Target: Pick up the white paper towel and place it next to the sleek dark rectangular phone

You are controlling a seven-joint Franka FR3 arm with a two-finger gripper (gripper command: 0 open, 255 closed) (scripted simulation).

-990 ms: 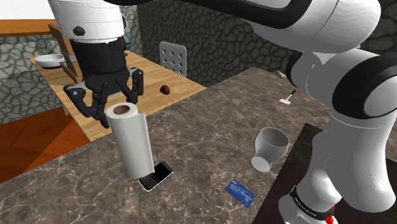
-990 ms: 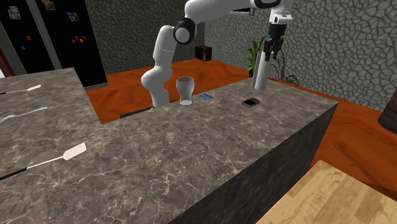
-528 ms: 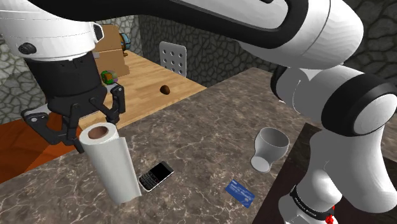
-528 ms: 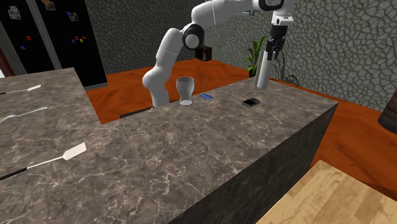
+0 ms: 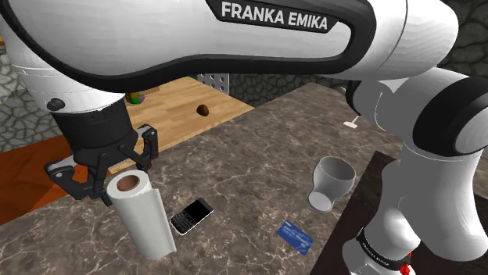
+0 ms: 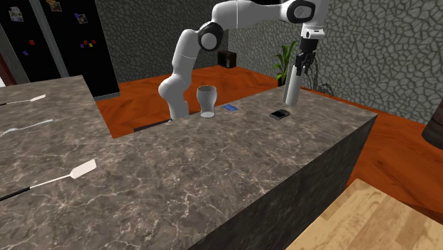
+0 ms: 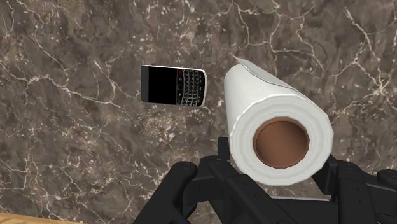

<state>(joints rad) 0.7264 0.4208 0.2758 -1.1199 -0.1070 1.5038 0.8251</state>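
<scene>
The white paper towel roll with a brown core hangs tilted in my black gripper, which is shut on its upper part. The roll's lower end is close to the dark marble counter; I cannot tell whether it touches. The dark rectangular phone, with a keypad, lies flat just to the shoulder view's right of the roll. From the wrist, the roll sits between the fingers and the phone lies a short gap beside it. Across the counter, the roll hangs under the gripper, behind the phone.
A white cup and a blue card lie on the counter to the shoulder view's right of the phone. A wooden table stands beyond the counter's far edge. Spatulas lie at the counter's other end.
The gripper has carried the roll down and toward the shoulder view's lower left. The roll, earlier over the phone, is now beside it and lower.
</scene>
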